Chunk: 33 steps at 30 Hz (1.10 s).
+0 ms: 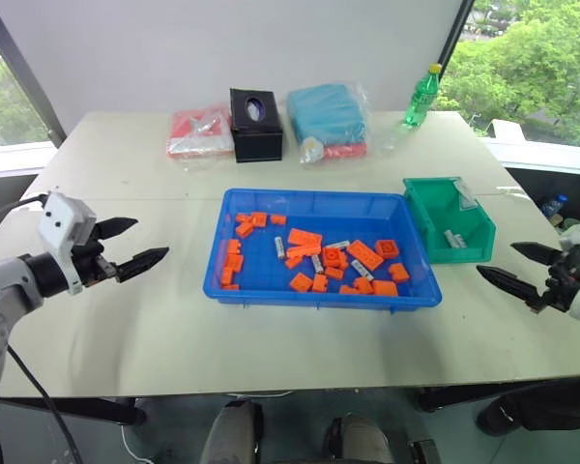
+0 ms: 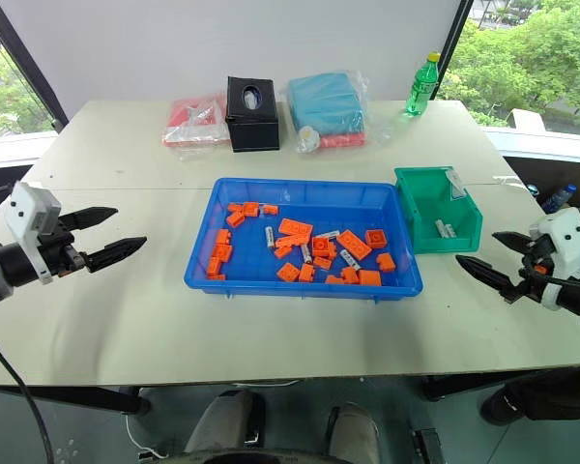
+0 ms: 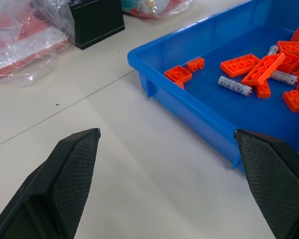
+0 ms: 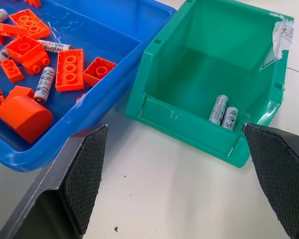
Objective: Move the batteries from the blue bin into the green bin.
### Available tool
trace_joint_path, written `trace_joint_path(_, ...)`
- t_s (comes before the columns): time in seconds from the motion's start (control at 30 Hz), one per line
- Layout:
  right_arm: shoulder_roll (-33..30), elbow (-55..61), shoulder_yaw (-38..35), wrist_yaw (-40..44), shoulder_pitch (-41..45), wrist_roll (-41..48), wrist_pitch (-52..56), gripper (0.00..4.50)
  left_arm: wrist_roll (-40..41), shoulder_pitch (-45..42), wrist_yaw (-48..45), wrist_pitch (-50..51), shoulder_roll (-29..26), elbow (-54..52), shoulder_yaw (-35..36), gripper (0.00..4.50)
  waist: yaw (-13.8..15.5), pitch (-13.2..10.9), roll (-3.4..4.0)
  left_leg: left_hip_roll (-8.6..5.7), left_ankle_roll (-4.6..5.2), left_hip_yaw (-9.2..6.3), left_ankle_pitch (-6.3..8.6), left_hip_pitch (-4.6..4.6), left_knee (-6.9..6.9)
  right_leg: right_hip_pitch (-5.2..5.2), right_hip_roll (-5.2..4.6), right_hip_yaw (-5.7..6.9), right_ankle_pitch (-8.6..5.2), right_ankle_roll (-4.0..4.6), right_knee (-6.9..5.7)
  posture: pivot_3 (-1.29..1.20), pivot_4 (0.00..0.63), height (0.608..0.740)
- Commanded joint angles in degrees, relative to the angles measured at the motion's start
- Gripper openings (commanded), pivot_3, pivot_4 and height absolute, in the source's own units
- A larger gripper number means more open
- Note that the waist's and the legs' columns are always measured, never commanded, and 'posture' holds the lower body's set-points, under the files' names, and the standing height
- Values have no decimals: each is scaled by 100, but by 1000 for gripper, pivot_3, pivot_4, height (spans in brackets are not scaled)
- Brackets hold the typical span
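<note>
Both hands empty, wide open, outside the bins.

My right gripper [image 1: 520,268] sits just short of the green bin [image 4: 189,69], two batteries [image 4: 224,112] inside; beyond, the blue bin [image 1: 319,208]: loose batteries [image 4: 44,83] among orange bricks [image 4: 70,69] risk mis-grabs. Left gripper [image 1: 135,246] likewise empty.

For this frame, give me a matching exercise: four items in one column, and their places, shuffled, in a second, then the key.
Items:
1. green bottle
2. black box
3. two batteries
4. orange bricks

Places:
A. inside the green bin
B. inside the blue bin
C. far edge of the table, right of the teal packet
D. between the red packet and the teal packet

Pairs: 1-C, 2-D, 3-A, 4-B
</note>
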<state>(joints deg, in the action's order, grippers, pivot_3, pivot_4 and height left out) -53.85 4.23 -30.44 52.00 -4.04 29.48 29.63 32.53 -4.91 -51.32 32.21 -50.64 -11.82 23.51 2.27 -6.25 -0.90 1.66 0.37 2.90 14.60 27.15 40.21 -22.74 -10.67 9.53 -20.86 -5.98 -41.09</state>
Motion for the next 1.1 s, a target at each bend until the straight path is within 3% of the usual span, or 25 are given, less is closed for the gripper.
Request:
trace_joint_path(0.03, -20, 28, -80, 3, 102, -8, -65, 4433, 66, -98, 34, -32, -34, -217, 99, 4500, -2, 0, 0, 0, 0, 0, 0, 0, 0, 0, 0, 0, 0, 0, 0, 0, 150, 630)
trace_joint_path(0.57, -275, -134, -36, 168, 372, -125, -41, 4433, 300, -6, 180, 155, 173, -604, 29, 4500, -2, 0, 1, 2, 0, 4, 0, -2, 0, 1, 1, 0, 1, 1, -1, 0, 150, 630)
trace_joint_path(0.73, -196, -52, 966, 159, 2012, 16, 405, 4433, 445, -202, -57, 269, 6, -596, -40, 4500, -87, -11, 16, 13, -3, 14, -2, -12, 0, -2, 1, 3, 7, 11, -1, 0, 150, 630)
trace_joint_path(0.9, 690, 137, 2275, -489, 3884, 32, 1487, 4433, 446, -356, -98, 323, -58, -631, -101, 4500, -197, -2, -6, 19, -3, 12, -2, 0, -14, -24, 0, 9, 11, 17, -7, 0, 150, 630)
trace_joint_path(1.1, 1814, 488, 3227, -1226, 4620, -13, 2582, 4433, 640, -211, -117, 476, -108, -984, 14, 4500, -157, -3, -15, 16, 0, 14, -15, 26, -16, -53, 1, 15, 23, -1, -16, 0, 150, 630)
